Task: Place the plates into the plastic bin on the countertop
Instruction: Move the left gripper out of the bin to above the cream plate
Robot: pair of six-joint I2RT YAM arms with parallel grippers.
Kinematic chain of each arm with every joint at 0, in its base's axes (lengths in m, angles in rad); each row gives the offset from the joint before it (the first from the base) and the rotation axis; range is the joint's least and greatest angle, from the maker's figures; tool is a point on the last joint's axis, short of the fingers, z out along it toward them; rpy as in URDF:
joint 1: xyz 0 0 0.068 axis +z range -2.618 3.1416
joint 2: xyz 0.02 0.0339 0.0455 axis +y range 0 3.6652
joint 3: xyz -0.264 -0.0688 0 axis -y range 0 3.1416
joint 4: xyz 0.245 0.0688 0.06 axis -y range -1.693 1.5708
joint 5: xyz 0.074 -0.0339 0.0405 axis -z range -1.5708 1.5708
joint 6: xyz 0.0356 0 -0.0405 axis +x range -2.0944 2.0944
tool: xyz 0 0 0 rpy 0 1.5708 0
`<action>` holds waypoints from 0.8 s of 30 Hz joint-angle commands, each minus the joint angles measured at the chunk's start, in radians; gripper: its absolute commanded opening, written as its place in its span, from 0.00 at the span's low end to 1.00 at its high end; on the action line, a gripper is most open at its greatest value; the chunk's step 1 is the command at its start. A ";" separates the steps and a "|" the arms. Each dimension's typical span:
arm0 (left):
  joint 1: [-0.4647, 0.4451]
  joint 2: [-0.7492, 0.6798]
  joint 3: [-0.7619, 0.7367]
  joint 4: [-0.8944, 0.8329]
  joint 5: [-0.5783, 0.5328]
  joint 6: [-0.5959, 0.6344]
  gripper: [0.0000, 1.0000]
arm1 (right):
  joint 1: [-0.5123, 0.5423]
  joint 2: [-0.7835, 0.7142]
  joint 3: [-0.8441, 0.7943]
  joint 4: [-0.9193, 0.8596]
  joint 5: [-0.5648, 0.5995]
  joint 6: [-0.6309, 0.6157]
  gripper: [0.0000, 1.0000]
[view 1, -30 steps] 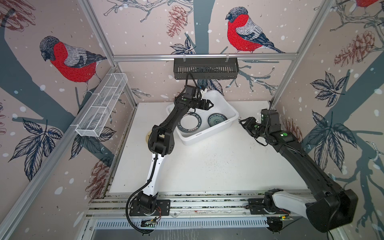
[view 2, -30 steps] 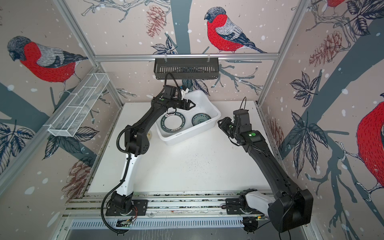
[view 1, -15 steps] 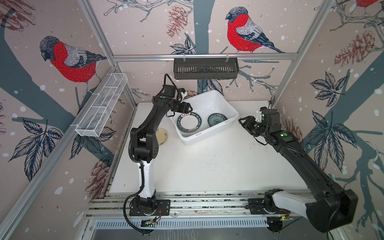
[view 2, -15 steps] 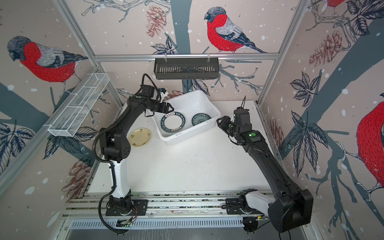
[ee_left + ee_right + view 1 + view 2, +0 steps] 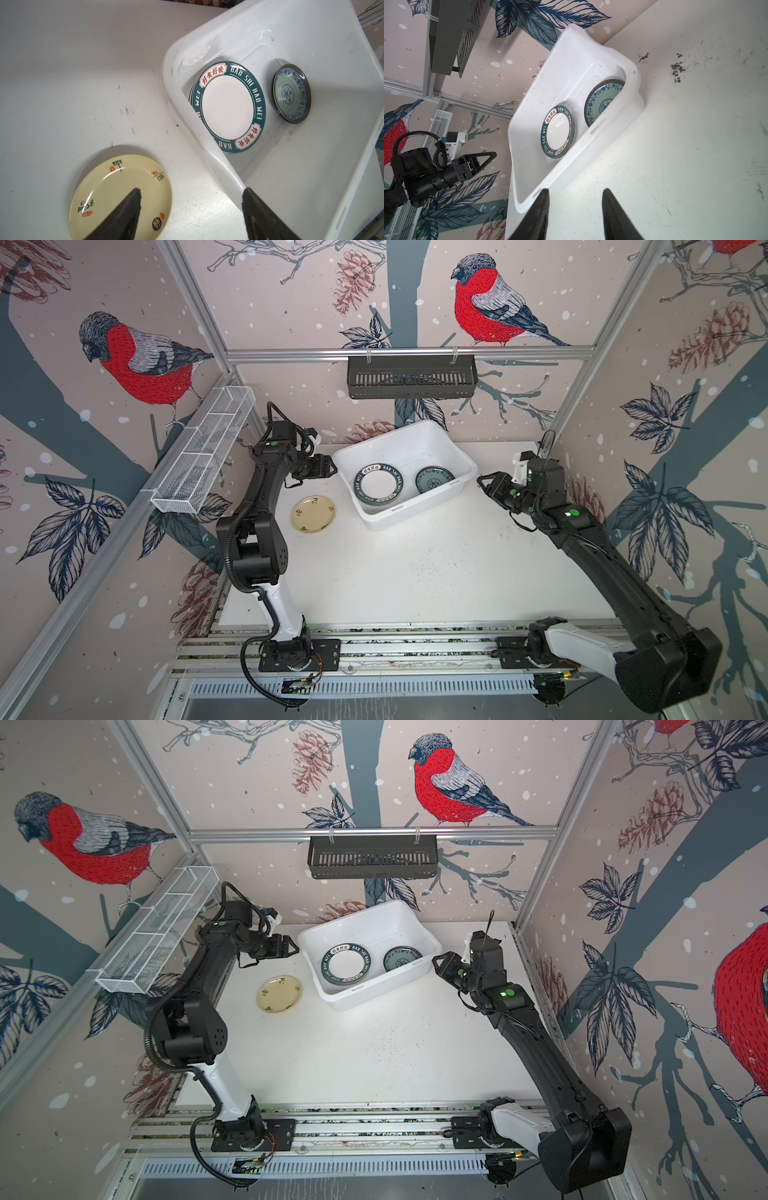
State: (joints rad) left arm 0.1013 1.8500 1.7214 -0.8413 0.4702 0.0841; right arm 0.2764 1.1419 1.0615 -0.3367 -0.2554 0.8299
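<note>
The pale yellow plate (image 5: pixel 313 514) lies alone on the tabletop (image 5: pixel 415 572), just beside the plastic bin (image 5: pixel 415 516), which holds the other plates (image 5: pixel 379 485) I can see. My left fingers (image 5: pixel 124 214) have pulled back off the bin, spread and empty, near that plate. The right fingers (image 5: pixel 537 214) are apart, empty. It's the last pick, I judge.

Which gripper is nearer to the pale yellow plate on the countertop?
Left. The left gripper is close behind the pale yellow plate; the right gripper is beyond the plastic bin, on its far side.
</note>
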 commanded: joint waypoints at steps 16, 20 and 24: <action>0.235 0.053 -0.118 -0.080 -0.073 0.027 0.78 | 0.031 0.014 0.010 0.010 -0.045 -0.048 0.43; 0.267 0.043 -0.144 -0.059 -0.085 0.056 0.79 | 0.038 0.016 0.023 0.008 -0.036 -0.041 0.43; 0.280 0.055 -0.150 -0.061 -0.110 0.087 0.79 | 0.044 0.018 0.020 0.016 -0.034 -0.034 0.43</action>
State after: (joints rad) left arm 0.3717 1.9030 1.5742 -0.8970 0.3782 0.1299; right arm 0.3149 1.1591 1.0782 -0.3321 -0.2905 0.8059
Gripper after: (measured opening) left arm 0.792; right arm 0.433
